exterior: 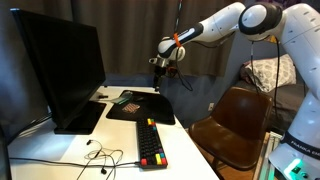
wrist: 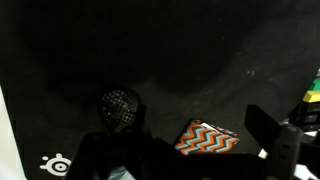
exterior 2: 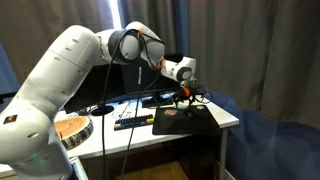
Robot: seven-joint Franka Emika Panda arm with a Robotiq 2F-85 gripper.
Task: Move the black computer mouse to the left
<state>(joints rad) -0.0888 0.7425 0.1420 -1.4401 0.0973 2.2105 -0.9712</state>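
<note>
- The black computer mouse [wrist: 120, 108] lies on the black mat [wrist: 200, 60]. In the wrist view it shows as a small round shape with a mesh surface, and nothing touches it.
- Just beside it on the mat lies a flat piece with an orange zigzag pattern [wrist: 207, 138].
- The gripper [exterior: 160, 70] hangs in the air above the far part of the mat, well clear of the surface, in both exterior views.
- In the wrist view the two dark fingers [wrist: 268, 135] stand apart at the lower edge with nothing between them, so the jaws look spread and empty.
- By this showing the mouse has not been picked up or pushed. The arm is only placed over the work area.
- What seems left is nearly everything: bring the gripper down over the mouse, close on it or nudge it, shift it left across the mat, and let go.
- The keyboard [exterior: 150, 143] and the monitor [exterior: 60, 70] stand near the mat, so room to the side may be tight.
</note>
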